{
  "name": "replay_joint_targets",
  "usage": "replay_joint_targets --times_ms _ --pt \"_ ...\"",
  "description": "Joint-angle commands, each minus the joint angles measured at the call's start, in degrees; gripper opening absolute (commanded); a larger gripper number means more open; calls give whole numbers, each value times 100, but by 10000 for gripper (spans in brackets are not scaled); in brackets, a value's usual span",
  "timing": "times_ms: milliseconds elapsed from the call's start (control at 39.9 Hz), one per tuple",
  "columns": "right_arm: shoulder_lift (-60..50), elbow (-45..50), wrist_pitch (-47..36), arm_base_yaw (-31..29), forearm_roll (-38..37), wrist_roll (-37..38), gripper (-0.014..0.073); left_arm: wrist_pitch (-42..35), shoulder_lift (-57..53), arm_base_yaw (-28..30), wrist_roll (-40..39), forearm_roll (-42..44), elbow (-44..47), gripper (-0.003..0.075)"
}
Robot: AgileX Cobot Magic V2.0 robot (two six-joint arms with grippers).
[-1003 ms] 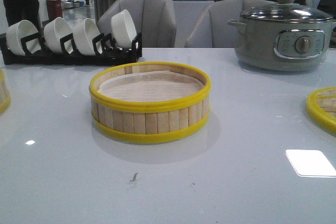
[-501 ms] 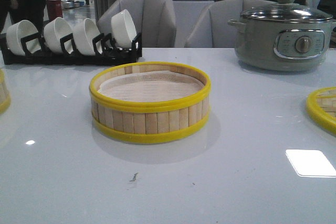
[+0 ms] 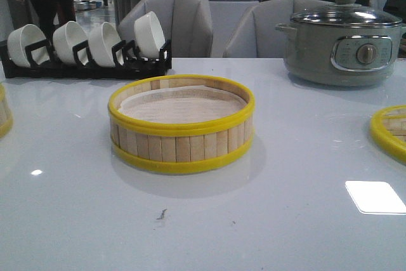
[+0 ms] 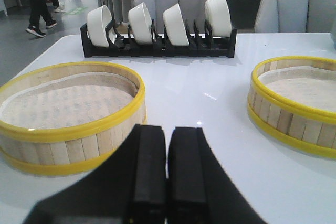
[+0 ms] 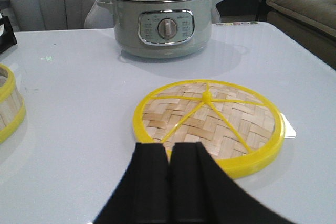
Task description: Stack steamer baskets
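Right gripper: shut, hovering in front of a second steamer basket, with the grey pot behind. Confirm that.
Not quite. The right gripper is shut, with the grey pot behind, but the right wrist view shows the flat woven lid before it, not a steamer basket.

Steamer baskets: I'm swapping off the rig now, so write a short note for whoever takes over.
Left hand: shut, empty, close to the left steamer basket.
Right hand: shut, empty, close to the woven lid.
Centre steamer basket sits mid-table, paper-lined.
Done: nothing stacked.
Left: lift one basket onto the other. The electric pot and bowl rack stand at the back.
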Motion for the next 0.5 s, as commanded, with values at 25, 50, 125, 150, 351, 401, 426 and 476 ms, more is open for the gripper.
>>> replay_joint_targets --times_ms 25,50,125,150,351,401,426,476 --pt "-112 -92 -463 -30 -72 -62 31 -431 -73 3 -35 0 9 83" --pt "-112 -92 -463 -30 -72 -62 31 -431 -73 3 -35 0 9 83" --pt "-112 -92 -463 -30 -72 -62 31 -431 -73 -9 -35 0 9 83" --pt "-112 -92 -463 -30 -72 -62 31 -443 -73 -9 -35 0 9 83" --pt "-112 -92 -463 -30 -72 -62 31 -489 218 -60 -14 321 -556 83" --pt "-112 -92 -463 -30 -72 -62 31 -416 551 -110 -14 335 -991 83" --pt "-112 -92 -463 -30 -72 -62 31 -380 701 -138 -14 393 -1173 83" --pt "-112 -92 -463 -30 -72 -62 31 -283 1096 -198 -14 497 -1700 83"
